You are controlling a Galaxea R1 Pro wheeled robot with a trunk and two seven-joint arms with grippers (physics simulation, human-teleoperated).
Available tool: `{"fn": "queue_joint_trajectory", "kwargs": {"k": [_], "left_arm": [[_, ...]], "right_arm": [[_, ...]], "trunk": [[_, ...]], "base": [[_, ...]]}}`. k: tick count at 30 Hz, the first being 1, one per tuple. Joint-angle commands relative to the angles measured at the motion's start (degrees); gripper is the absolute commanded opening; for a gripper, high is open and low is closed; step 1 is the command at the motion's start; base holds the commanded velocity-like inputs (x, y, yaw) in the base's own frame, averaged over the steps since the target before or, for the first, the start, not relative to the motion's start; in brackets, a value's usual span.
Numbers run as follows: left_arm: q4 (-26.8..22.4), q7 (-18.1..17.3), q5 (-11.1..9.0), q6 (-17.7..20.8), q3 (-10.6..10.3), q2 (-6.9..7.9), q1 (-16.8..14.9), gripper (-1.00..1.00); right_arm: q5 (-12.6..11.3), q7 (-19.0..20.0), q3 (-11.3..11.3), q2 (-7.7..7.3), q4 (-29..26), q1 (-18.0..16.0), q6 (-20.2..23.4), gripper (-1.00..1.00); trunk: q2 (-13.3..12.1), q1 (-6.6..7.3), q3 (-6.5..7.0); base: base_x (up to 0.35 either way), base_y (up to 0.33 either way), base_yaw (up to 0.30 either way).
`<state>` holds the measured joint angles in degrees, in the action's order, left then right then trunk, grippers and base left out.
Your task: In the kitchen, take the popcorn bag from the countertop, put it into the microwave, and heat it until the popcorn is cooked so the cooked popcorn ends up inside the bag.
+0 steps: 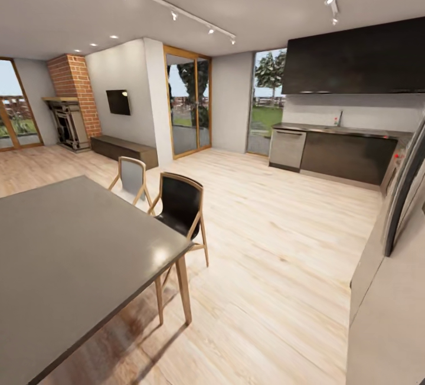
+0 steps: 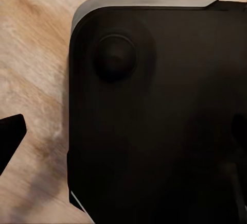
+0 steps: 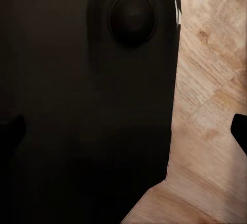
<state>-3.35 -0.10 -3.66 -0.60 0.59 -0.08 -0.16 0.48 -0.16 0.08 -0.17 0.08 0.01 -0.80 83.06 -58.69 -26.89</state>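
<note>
Both end effectors point down over the robot's black rounded base [image 2: 154,121] and pale wood floor [image 1: 277,243]; only dark fingertip [image 2: 10,136] edges show, so opening cannot be told. Long grey glossy kitchen counter [image 1: 339,131] on dark cabinets lies far ahead-right; popcorn bag unseen. Neither arm clearly nearer.

Robot base [image 2: 164,121] is a matte black shell with rounded corners and a silver edge trim. A round black domed knob [image 3: 133,17] sits on it; fingertips [image 2: 10,136] black
</note>
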Motion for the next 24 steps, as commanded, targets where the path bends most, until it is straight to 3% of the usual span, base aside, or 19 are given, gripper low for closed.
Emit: {"fn": "queue_joint_trajectory", "kwargs": {"k": [1,9,24], "left_arm": [[0.01,0.0,-0.38,-0.08,0.02,-0.01,-0.02,1.0],[0.01,-0.01,-0.38,-0.1,0.02,-0.01,-0.02,1.0],[0.01,0.01,-0.38,-0.1,0.02,-0.01,-0.02,1.0]], "right_arm": [[0.05,-0.02,-0.06,-0.01,0.01,-0.01,-0.08,1.0],[-0.16,-0.02,-0.27,0.05,0.01,-0.01,-0.08,1.0],[-0.65,-0.02,-0.35,0.04,0.01,-0.01,-0.08,1.0]], "trunk": [[0.02,-0.03,-0.04],[0.02,-0.03,-0.04],[0.02,-0.03,-0.04]], "base": [[0.313,0.14,0.0],[0.29,0.127,-0.115],[0.015,0.006,-0.249]]}}
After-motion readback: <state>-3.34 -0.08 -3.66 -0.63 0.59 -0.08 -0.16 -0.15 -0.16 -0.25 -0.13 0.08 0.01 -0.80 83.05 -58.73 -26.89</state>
